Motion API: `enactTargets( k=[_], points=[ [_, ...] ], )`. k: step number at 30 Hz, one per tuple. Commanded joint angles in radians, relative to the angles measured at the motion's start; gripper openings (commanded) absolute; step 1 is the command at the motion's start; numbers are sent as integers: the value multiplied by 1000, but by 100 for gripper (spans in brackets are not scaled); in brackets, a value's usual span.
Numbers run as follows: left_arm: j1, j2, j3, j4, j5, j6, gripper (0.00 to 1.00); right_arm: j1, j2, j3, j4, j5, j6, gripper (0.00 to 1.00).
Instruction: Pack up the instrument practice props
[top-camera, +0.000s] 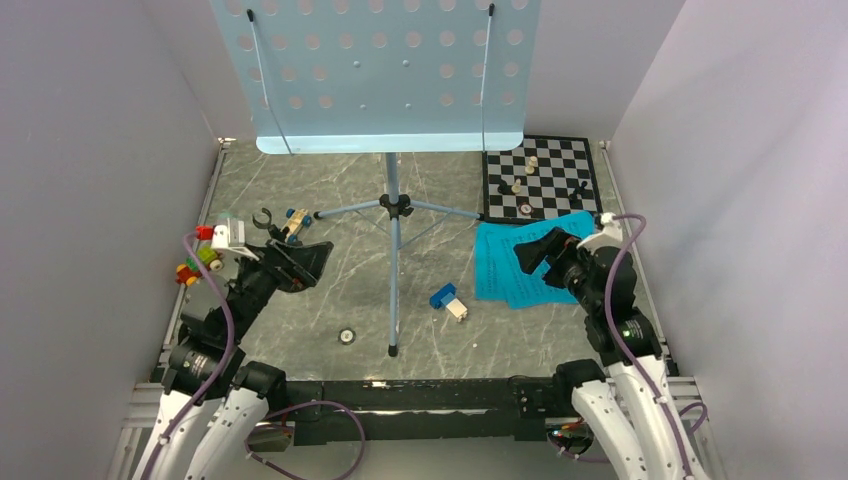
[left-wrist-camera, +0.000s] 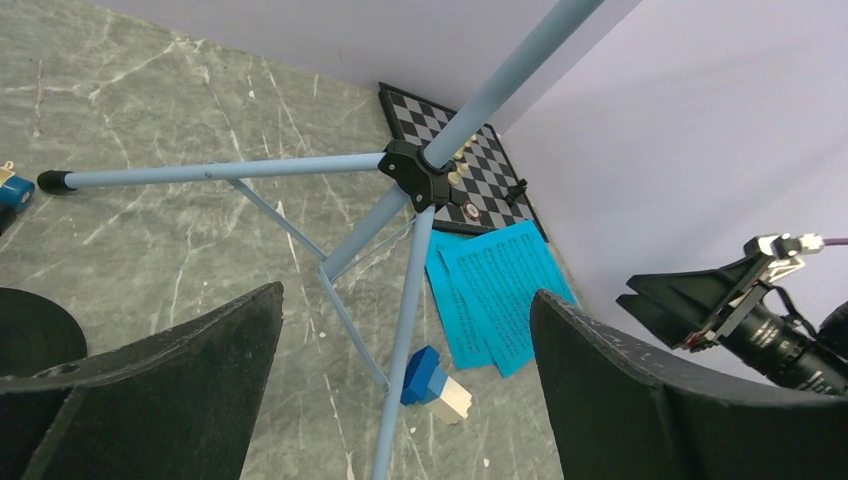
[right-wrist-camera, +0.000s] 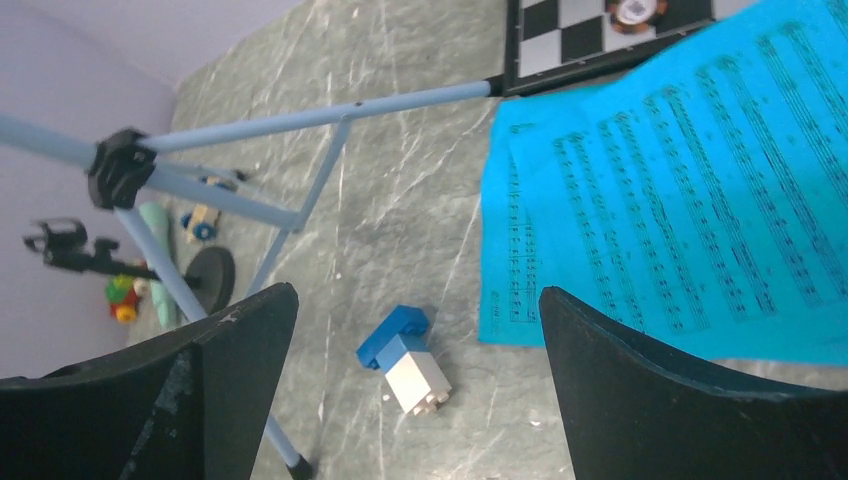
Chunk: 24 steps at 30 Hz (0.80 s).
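The pale-blue music stand (top-camera: 393, 260) rises from the middle of the table, its perforated desk (top-camera: 380, 70) at the top and its tripod hub (left-wrist-camera: 420, 172) low down. Two cyan sheet-music pages (top-camera: 500, 270) lie flat at the right, below the chessboard. My right gripper (top-camera: 535, 252) hovers over them, open and empty (right-wrist-camera: 418, 292). At the left my left gripper (top-camera: 305, 262) is open too, facing the tripod legs with nothing between its fingers (left-wrist-camera: 408, 295). The black mic stand (right-wrist-camera: 210, 278) and the mint-green microphone (right-wrist-camera: 158, 270) lie beyond the tripod in the right wrist view.
A chessboard (top-camera: 545, 180) with pieces fills the back right corner. A blue-white block (top-camera: 449, 300) lies right of the stand's near leg. Small toy cars (top-camera: 293, 222) and coloured toys (top-camera: 200, 262) sit at the left. Walls close in on three sides.
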Motion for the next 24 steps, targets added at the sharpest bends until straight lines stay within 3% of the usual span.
enactTargets(
  k=[1,4,9,11,18,24],
  points=[
    [4,18,-12,2,-17,36,96,106,80,111,58,-19,-157,96],
    [4,18,-25,-1,-16,44,96,255,123,168,28,152,-228,95],
    [4,19,-49,18,-25,55,98,514,259,282,-100,648,-265,93],
    [4,25,-62,57,-12,75,99,564,278,282,-85,731,-255,96],
    [3,129,-43,303,134,221,99,569,194,142,206,515,-218,100],
    [3,304,-18,609,231,255,96,569,279,163,269,254,-212,100]
  ],
)
